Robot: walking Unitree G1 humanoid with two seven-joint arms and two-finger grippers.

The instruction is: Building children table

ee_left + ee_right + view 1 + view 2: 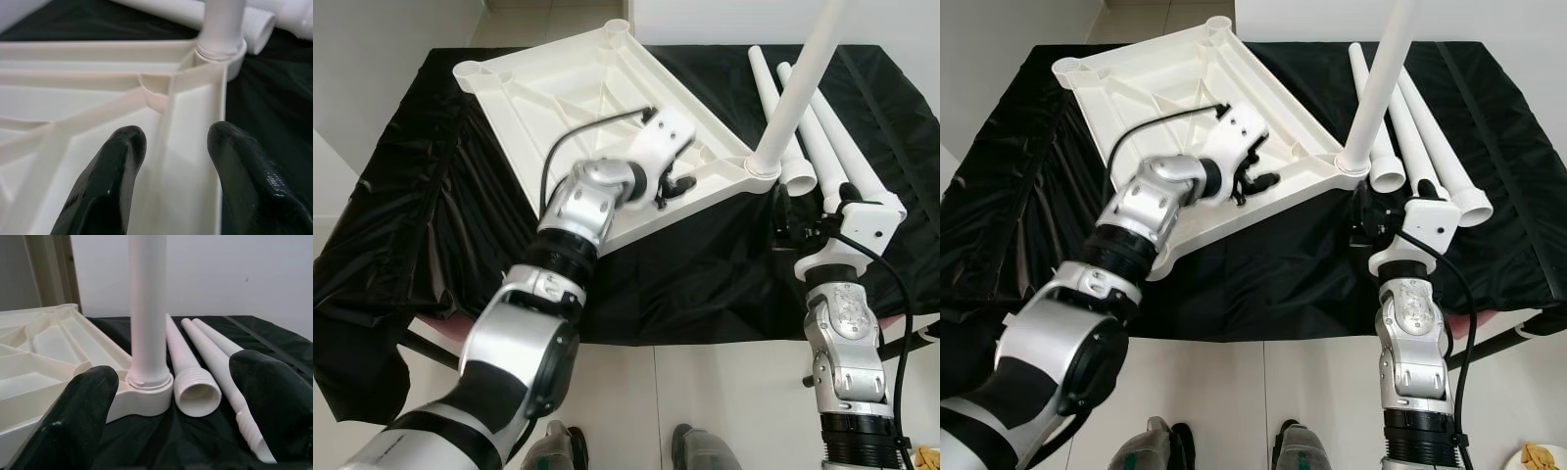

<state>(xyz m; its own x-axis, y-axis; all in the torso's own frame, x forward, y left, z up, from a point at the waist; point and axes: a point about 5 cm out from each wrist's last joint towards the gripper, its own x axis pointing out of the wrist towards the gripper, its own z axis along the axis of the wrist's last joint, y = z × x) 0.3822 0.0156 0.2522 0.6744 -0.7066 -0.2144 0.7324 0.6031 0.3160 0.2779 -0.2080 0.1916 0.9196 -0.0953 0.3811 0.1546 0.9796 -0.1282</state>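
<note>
While our left gripper [674,186] moves spread-fingered over the upturned tabletop [568,88] and our right gripper [183,406] gapes near the seated leg [795,88], we risk tilting it loose from its corner socket.

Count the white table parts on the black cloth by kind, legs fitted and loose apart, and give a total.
Tabletop: 1
Fitted leg: 1
Loose legs: 3
Total: 5
</note>
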